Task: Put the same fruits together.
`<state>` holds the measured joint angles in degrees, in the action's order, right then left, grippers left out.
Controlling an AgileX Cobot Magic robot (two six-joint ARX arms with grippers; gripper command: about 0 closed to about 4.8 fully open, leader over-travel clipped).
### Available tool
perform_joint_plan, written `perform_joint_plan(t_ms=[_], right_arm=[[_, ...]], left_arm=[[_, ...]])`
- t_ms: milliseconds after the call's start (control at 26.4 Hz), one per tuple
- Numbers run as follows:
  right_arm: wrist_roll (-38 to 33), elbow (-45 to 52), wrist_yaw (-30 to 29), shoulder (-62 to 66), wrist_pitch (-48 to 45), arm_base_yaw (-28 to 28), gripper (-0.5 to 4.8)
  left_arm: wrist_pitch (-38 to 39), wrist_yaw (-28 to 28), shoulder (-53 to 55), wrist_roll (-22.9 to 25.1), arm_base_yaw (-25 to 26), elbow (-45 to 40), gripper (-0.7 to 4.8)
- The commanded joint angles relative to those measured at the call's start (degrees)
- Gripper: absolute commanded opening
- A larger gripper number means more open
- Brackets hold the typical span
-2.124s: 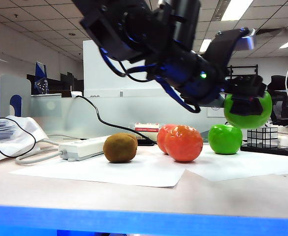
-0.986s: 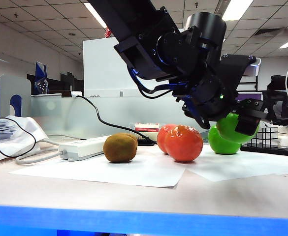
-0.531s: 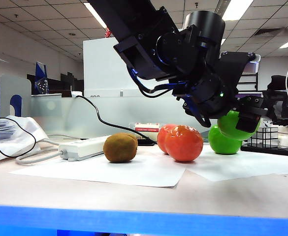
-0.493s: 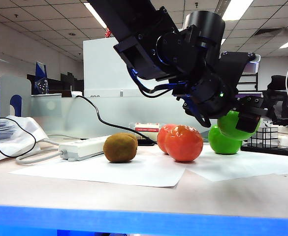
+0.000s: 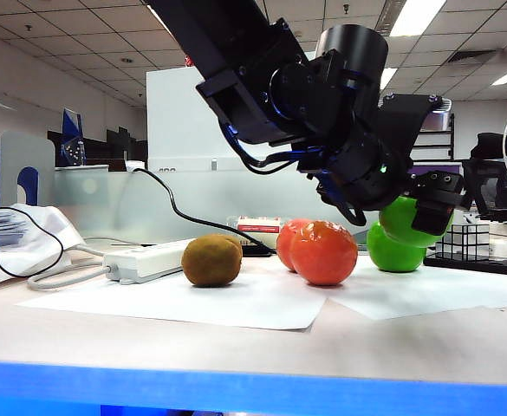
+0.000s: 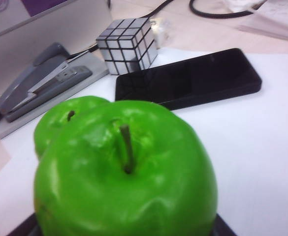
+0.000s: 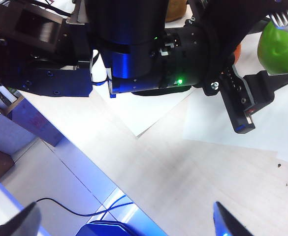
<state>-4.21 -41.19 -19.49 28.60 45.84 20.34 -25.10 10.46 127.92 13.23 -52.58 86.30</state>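
at the tabletop's (image 5: 236, 347) far right, our left fingers (image 5: 426, 211) clasp one green apple (image 5: 405, 221), touching its twin (image 5: 390, 251) below; right fingers (image 7: 124, 219) hang apart, farther off.

exterior: low table-edge, level | wrists: downward, close (sharing green apple (image 6: 126, 172))

Left gripper (image 5: 426, 212) reaches right; right gripper (image 7: 126, 219) spread wide.
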Motion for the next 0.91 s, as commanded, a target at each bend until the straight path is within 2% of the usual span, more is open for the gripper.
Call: perform_joint_plan(t_ms=[38,76,607,910], right_arm=[[0.2,-0.3,0.0,-0.1,-1.2,0.0,4.79],[0.2,-0.3,0.0,-0.1,-1.1,0.0,4.79],[0.2,-0.3,-0.2,-0.1,-1.6,0.0,4.79],[0.2,-0.3,-0.2,-0.1,-1.7,0.0,4.79]], left_arm=[[-2.4,-0.8,0.3,-0.2,0.5,0.5,4.55],[-2.4,-1.0,0.5,-0.2,0.5,0.5,4.74],[-4.2,-1.8,0.6,0.3,0.4,1.4,4.79],[-1.7,-0.9,0.6,1.5,0.6,12.3,4.79]])
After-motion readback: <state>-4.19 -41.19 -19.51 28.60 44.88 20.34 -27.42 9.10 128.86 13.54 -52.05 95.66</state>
